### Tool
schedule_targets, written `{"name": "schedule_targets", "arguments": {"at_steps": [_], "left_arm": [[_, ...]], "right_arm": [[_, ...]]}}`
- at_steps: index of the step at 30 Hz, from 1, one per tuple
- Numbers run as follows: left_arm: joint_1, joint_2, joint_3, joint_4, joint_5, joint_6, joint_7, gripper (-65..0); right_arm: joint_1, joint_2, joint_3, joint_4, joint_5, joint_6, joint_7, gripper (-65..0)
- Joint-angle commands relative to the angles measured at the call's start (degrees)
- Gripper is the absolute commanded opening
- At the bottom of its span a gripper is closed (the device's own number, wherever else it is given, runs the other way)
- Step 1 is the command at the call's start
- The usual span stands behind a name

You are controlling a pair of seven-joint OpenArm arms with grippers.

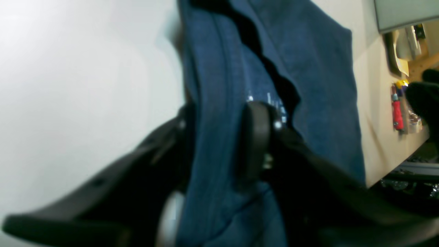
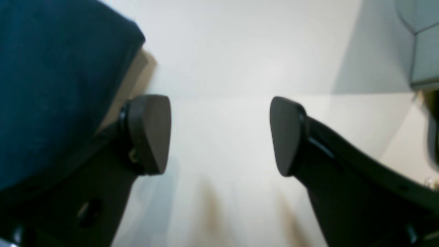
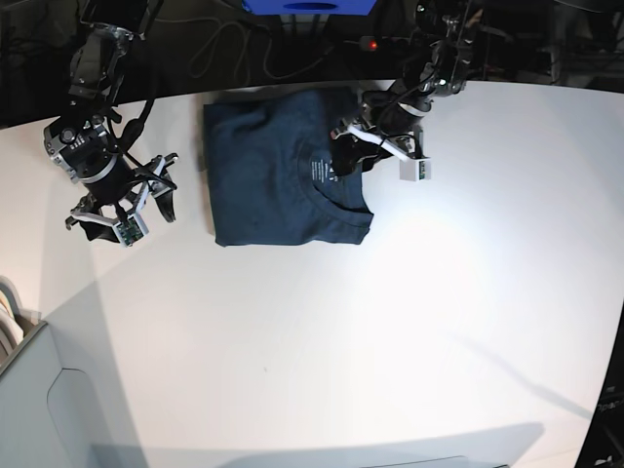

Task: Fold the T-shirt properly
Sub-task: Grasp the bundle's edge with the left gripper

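The dark navy T-shirt (image 3: 278,175) lies partly folded on the white table (image 3: 409,322), at the back centre, its collar toward the right. My left gripper (image 3: 346,148) is at that collar edge. In the left wrist view a ridge of the T-shirt (image 1: 212,85) at the collar fills the gap of the left gripper (image 1: 219,118), and the pads (image 1: 255,137) pinch it; a white label print shows just above. My right gripper (image 3: 125,207) hangs over bare table to the left of the shirt. The right gripper (image 2: 219,135) stands open and empty, with the T-shirt (image 2: 51,85) beside its left finger.
A blue box (image 3: 307,5) and cables sit behind the table's back edge. A grey rounded object (image 3: 44,409) occupies the near left corner. Beyond the table edge in the left wrist view are tools with red handles (image 1: 398,109).
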Motion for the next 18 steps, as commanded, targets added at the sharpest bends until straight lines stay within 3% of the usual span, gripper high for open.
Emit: {"name": "schedule_targets", "arguments": {"at_steps": [1,8,14,18], "left_arm": [[-0.26,0.03,0.06,0.94,-0.53,-0.86,-0.83,-49.5],[-0.35,-0.06,-0.38,0.94,-0.53,-0.86,-0.91,-65.0],[-3.43,-2.26,0.24,0.85,-0.36,-0.86,0.05,-65.0],[-9.32,-3.40,0.76,-0.55,-0.45,-0.86,9.20,-65.0]], "right_arm": [[0.48,0.56,0.20,1.12,0.60,1.04,1.17,-22.5],[0.57,0.74,2.13,1.82,0.60,1.04,1.17,-22.6],[1.09,0.39,8.46,5.95,0.60,1.04,1.17,-22.7],[0.65,0.30,12.94,8.59,0.68,1.04,1.17,-22.7]]}}
